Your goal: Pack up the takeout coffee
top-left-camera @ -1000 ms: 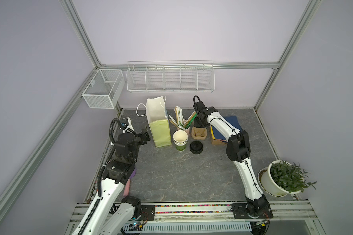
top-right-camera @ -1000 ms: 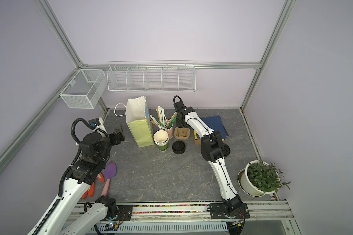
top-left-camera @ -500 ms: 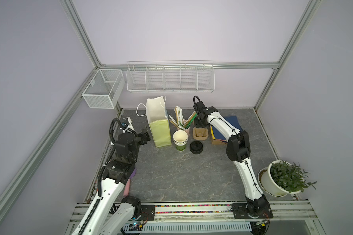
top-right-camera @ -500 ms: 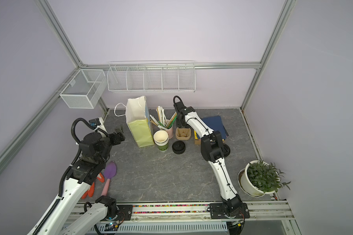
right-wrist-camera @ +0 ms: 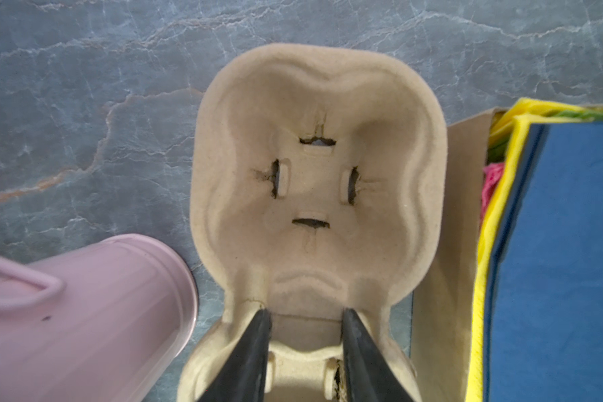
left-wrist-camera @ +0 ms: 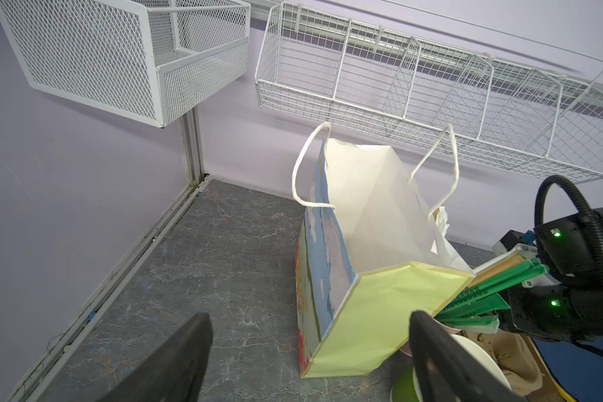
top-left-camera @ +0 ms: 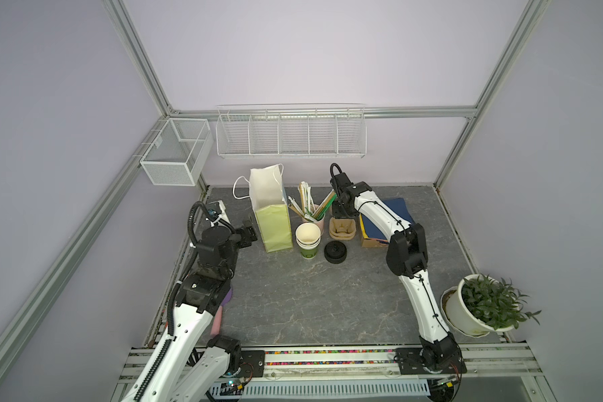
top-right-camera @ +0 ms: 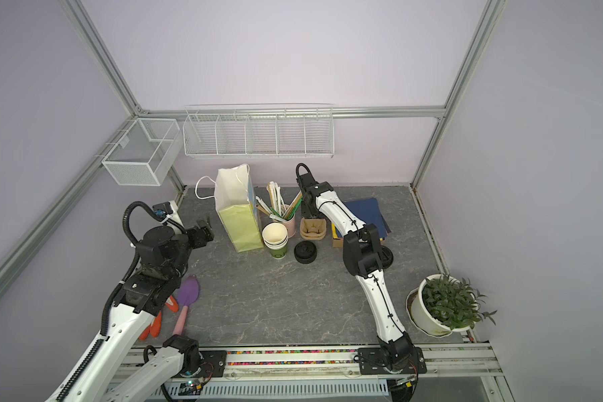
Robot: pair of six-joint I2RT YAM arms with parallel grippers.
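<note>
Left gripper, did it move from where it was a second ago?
No. In both top views the left gripper still sits just left of the paper bag, with the same small gap to it.

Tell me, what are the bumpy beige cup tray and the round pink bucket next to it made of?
The bumpy beige cup tray looks like moulded paper pulp: matt and fuzzy, with torn fibres at its slots. The round pink bucket seems to be painted metal, perhaps plastic: a smooth, faintly glossy, ribbed wall with a rolled rim and a thin handle.
</note>
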